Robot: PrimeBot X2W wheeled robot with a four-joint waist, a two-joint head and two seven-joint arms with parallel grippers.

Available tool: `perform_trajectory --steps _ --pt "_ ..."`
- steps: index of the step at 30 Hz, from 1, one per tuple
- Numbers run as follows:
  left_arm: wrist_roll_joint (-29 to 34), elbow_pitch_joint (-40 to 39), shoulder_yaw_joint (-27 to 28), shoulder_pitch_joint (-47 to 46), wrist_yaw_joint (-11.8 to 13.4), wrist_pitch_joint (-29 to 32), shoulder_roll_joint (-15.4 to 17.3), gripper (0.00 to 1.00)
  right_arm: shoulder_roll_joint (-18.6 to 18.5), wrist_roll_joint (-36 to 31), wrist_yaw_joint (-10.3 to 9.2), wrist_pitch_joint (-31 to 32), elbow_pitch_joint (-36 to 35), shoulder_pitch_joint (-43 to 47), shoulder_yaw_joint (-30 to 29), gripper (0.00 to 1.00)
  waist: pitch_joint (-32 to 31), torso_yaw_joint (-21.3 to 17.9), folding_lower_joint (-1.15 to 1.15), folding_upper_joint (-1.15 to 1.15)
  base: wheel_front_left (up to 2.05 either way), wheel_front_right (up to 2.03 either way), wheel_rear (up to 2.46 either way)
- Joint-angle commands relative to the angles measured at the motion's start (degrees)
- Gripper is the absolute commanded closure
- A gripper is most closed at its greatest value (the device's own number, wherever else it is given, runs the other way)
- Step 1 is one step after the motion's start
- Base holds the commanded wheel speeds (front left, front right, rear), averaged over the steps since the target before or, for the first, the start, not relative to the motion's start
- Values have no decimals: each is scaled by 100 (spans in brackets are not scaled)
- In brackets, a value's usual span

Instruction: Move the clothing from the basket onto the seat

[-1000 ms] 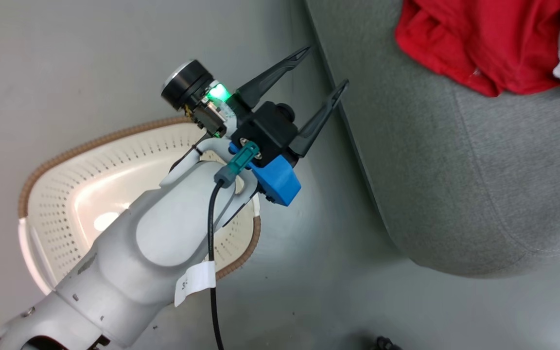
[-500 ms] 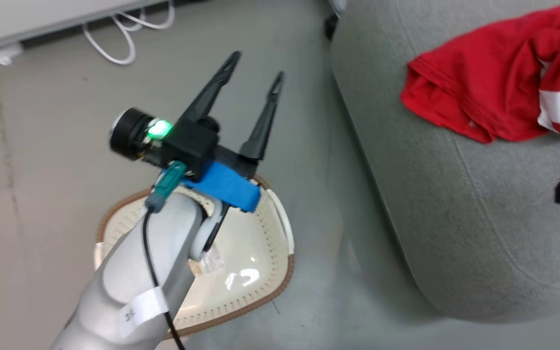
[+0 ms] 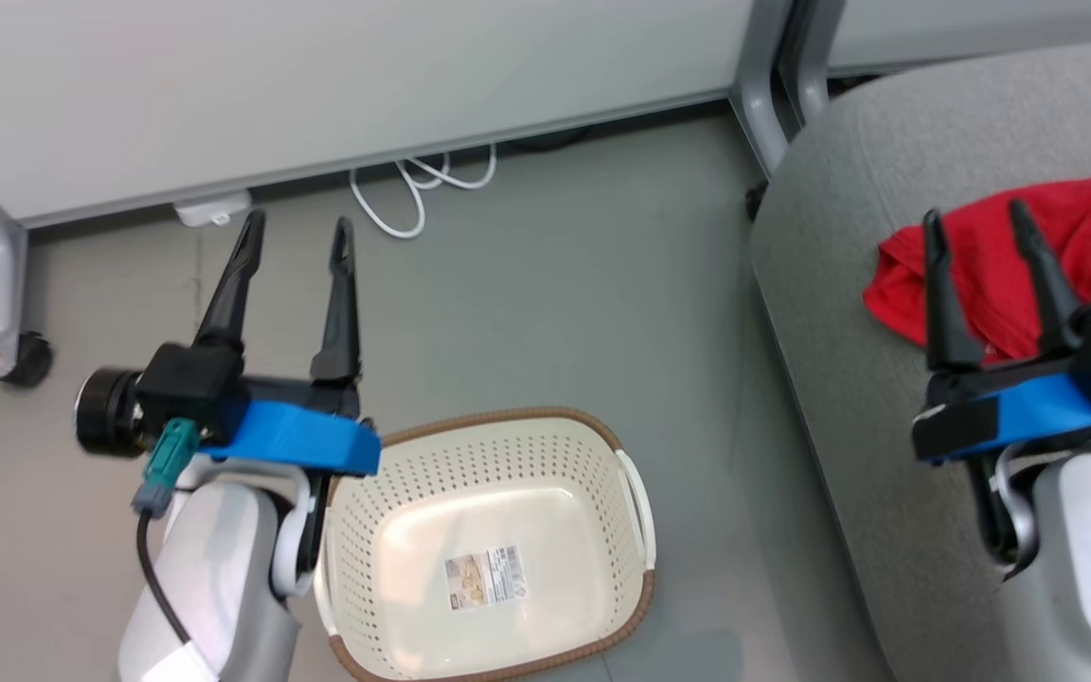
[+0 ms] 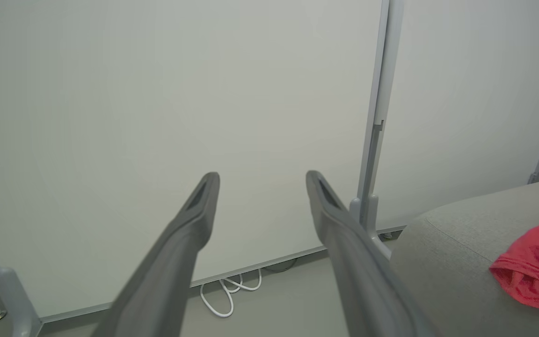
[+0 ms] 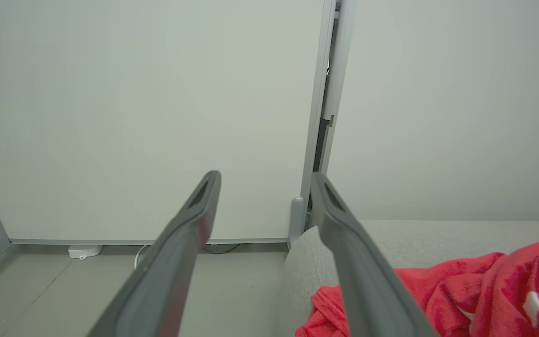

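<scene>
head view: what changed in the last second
The head camera lifted, so the whole picture shifted. The left gripper swung off the basket to its left, fingers now toward the wall; the right gripper came into view before the clothing. Both are open, holding nothing. Basket stays empty, clothing stays on the seat.

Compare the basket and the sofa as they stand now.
The basket is cream perforated plastic with a brown rim; the sofa is light-grey fabric. The basket holds no garment, just a sticker on its bottom; the sofa bears the red clothing. The basket is far smaller than the sofa. Both have rounded edges.
</scene>
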Motion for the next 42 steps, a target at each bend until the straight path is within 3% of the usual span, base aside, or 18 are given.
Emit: perform_trajectory --steps 1,8,20,42 --pt "59 -45 127 138 -36 -16 -32 0 41 18 1 -19 36 168 67 0 -204 161 1 0 0 0 0" --pt "340 -243 689 830 -189 -16 -160 0 205 76 1 -19 111 473 414 0 -568 291 1 0 0 0 0" --pt "497 -379 1123 1572 -302 -16 -365 0 333 195 1 -19 56 1245 521 0 -959 485 1 0 0 0 0" --pt "313 -182 1066 1911 -370 -16 -400 0 481 271 1 -19 17 1789 400 0 -1232 629 1 0 0 0 0"
